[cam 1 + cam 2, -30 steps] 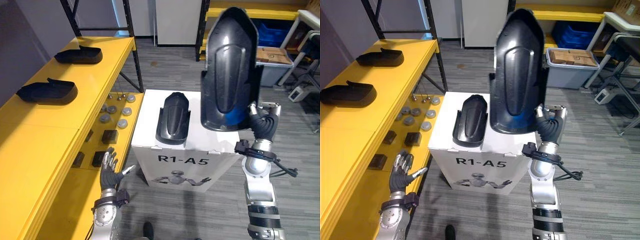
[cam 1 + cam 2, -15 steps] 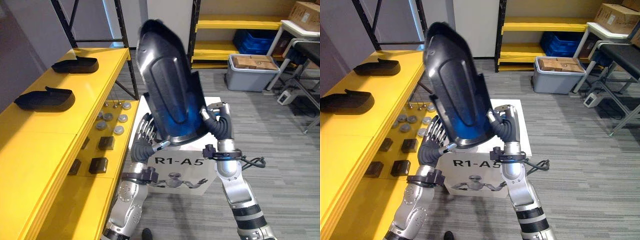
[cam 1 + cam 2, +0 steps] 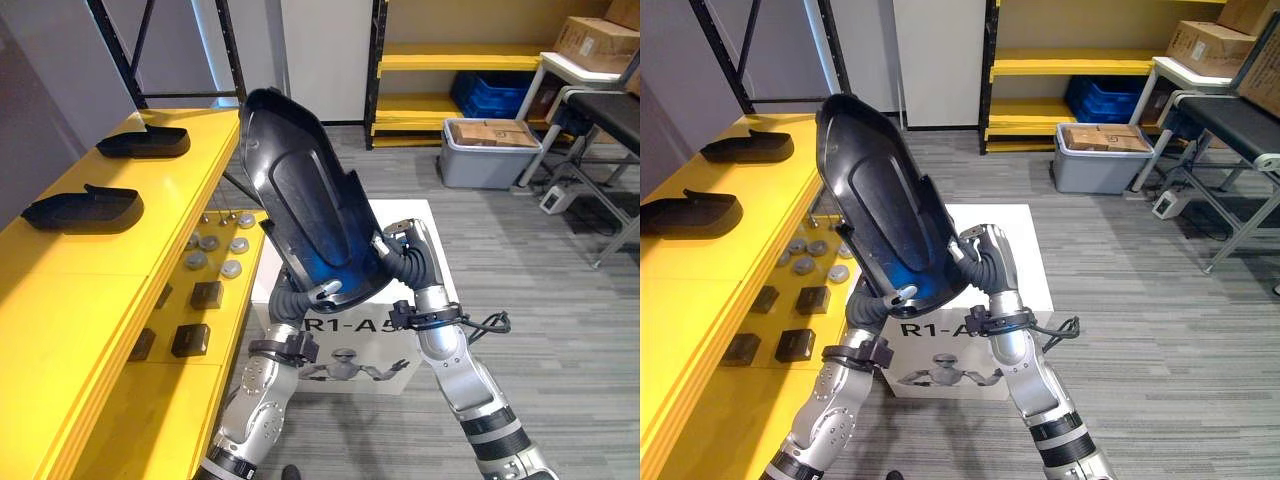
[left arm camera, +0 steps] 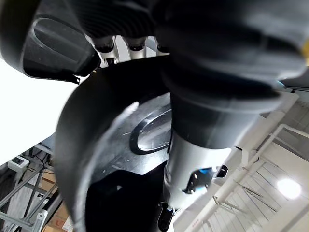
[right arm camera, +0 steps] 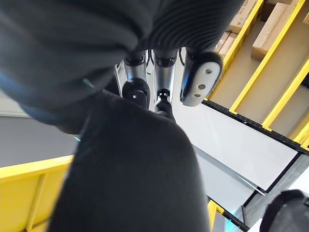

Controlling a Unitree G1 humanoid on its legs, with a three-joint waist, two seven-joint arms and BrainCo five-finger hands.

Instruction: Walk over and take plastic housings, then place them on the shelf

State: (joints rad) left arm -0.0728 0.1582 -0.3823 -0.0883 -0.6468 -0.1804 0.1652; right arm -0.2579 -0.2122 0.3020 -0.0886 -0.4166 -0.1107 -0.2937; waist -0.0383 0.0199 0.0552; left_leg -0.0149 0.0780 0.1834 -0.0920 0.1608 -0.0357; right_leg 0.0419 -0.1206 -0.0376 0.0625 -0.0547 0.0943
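Observation:
I hold a large black plastic housing (image 3: 310,215) up before me, tilted with its top toward the yellow shelf (image 3: 70,290). My right hand (image 3: 405,262) is shut on its lower right edge. Beneath it, my left hand (image 3: 298,302) has its thumb over the bottom rim and its fingers (image 4: 137,46) behind the shell. Two more black housings (image 3: 85,208) (image 3: 143,143) lie on the shelf's top at the left. The white box (image 3: 350,350) stands below, partly hidden by the held housing.
Small grey round parts (image 3: 215,255) and black blocks (image 3: 190,338) lie on the shelf's lower level. Black rack uprights (image 3: 115,45) rise behind the shelf. A grey bin with a cardboard box (image 3: 488,150) and a yellow rack (image 3: 450,60) stand at the back; a table frame (image 3: 600,110) is at the right.
The housing has swung from upright on the right to tilted left and lower. My left hand rose from my side to under its bottom rim. The view has shifted as well.

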